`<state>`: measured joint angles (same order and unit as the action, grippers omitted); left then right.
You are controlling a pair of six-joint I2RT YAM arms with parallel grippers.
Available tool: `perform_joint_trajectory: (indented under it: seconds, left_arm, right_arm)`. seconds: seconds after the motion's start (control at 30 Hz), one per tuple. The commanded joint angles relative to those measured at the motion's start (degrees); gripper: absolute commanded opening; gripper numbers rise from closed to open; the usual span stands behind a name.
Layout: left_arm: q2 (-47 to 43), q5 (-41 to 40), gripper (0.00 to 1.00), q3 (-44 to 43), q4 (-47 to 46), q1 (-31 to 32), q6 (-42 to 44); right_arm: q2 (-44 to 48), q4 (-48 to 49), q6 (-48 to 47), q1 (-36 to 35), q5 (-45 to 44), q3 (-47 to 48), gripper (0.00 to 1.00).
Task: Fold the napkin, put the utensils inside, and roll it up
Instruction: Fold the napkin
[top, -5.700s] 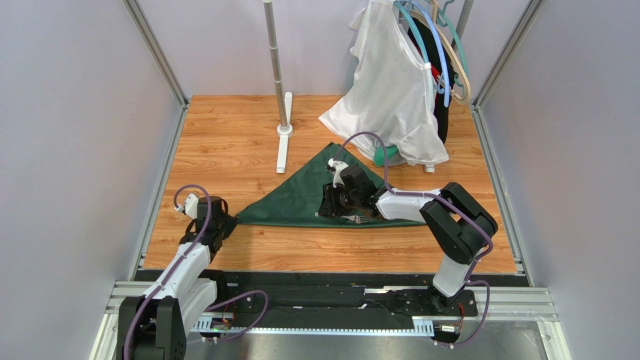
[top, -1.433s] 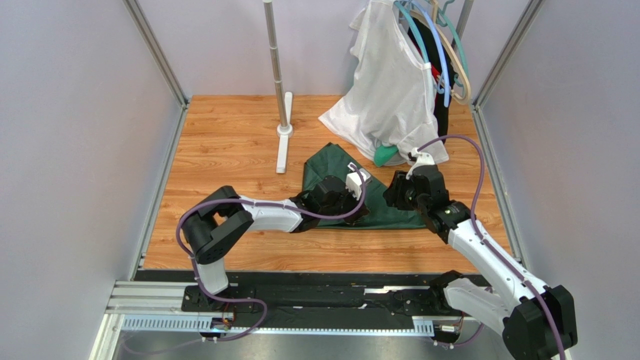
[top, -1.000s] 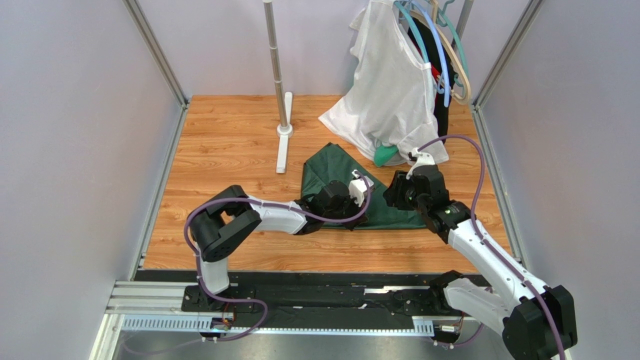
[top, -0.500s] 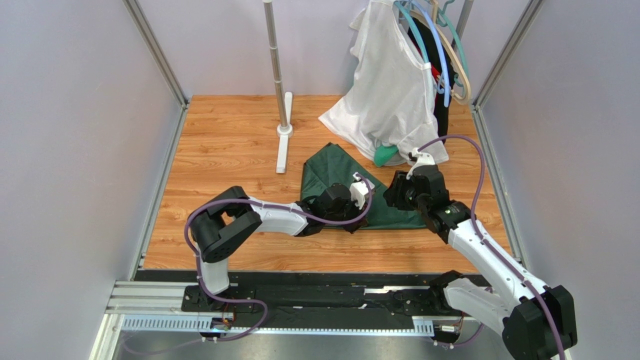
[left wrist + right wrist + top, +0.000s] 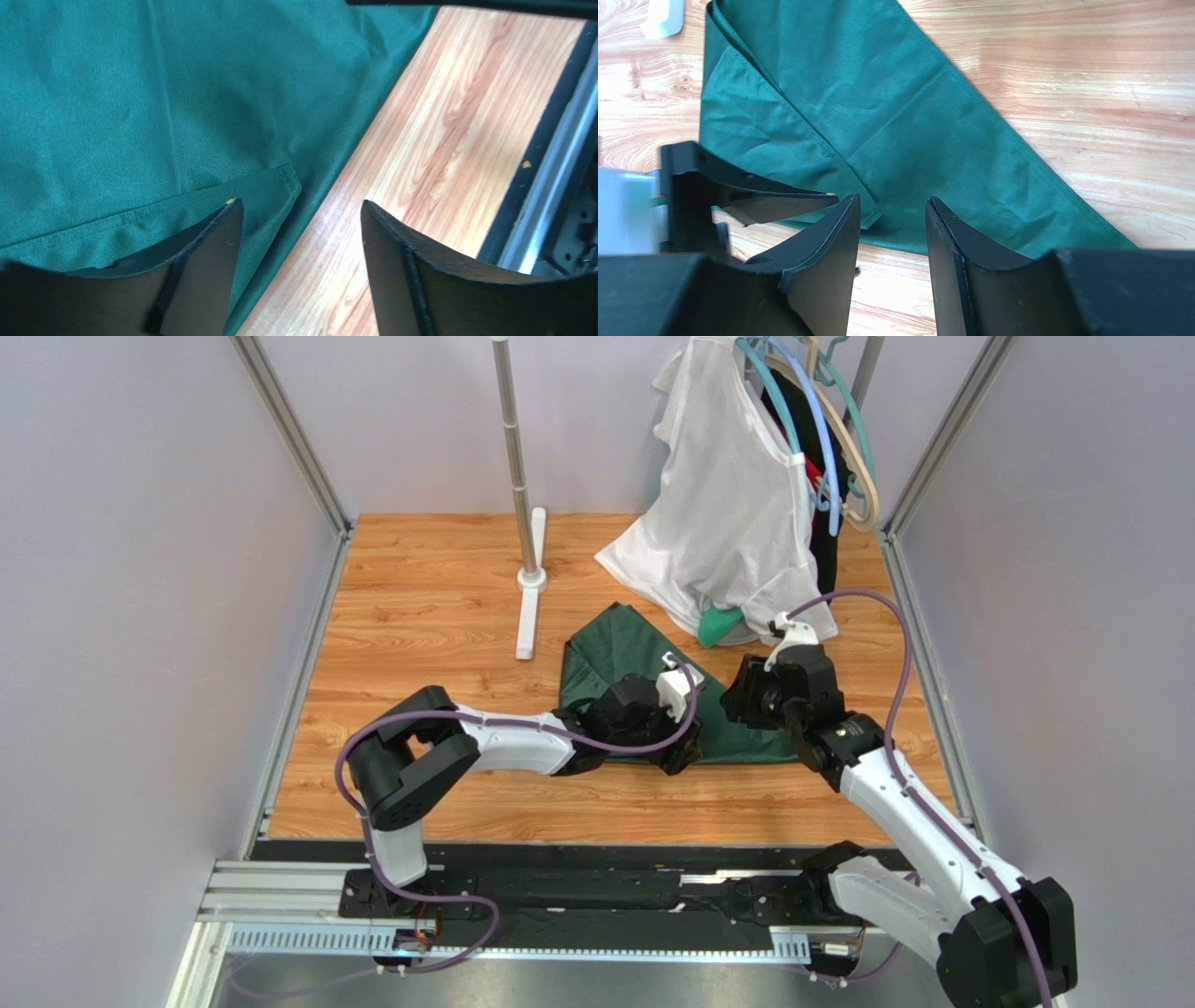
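Left wrist view, dark green napkin (image 5: pixel 140 105), folded, creased, hemmed corner

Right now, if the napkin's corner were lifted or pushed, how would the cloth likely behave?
The napkin would probably drape limply: it lies flat in folded layers with soft creases. It looks thin and light, so a push would likely bunch the hemmed corner rather than slide everything. On the smooth wooden table it may slip slightly.
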<state>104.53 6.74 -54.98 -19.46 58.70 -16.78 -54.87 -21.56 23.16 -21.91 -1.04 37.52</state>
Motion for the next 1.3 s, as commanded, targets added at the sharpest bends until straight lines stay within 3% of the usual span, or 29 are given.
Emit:
perform_joint_trajectory:
  seconds: [0.0,0.37,0.67,0.8,0.9,1.27]
  left_arm:
    - [-3.98,0.37,0.73,-2.06,-0.84,0.63,-0.8]
    - [-12.07,-4.99,0.82,0.67,3.99,-0.33,-0.89]
    - [-18.21,-5.15,0.82,3.47,8.38,-5.6,-2.82]
    - [-25.24,-10.6,0.82,4.53,15.32,-8.94,-6.93]
    - [-30.33,-7.2,0.82,4.62,21.38,-13.25,-11.78]
    - [-35.27,-2.0,0.83,6.2,23.07,-17.48,-12.84]
  right_arm:
    - [2.05,-0.85,0.83,2.48,-0.02,1.33,0.44]
    - [2.14,-7.61,5.23,16.89,3.32,-0.42,0.43]
    - [4.69,-8.49,9.89,41.31,14.22,-7.72,0.42]
    - [2.58,-10.07,10.85,42.74,14.57,-7.99,0.41]
    - [1.26,-11.92,11.3,42.74,13.17,-8.25,0.41]
    - [-3.4,-7.8,15.42,42.83,13.61,-11.15,0.41]
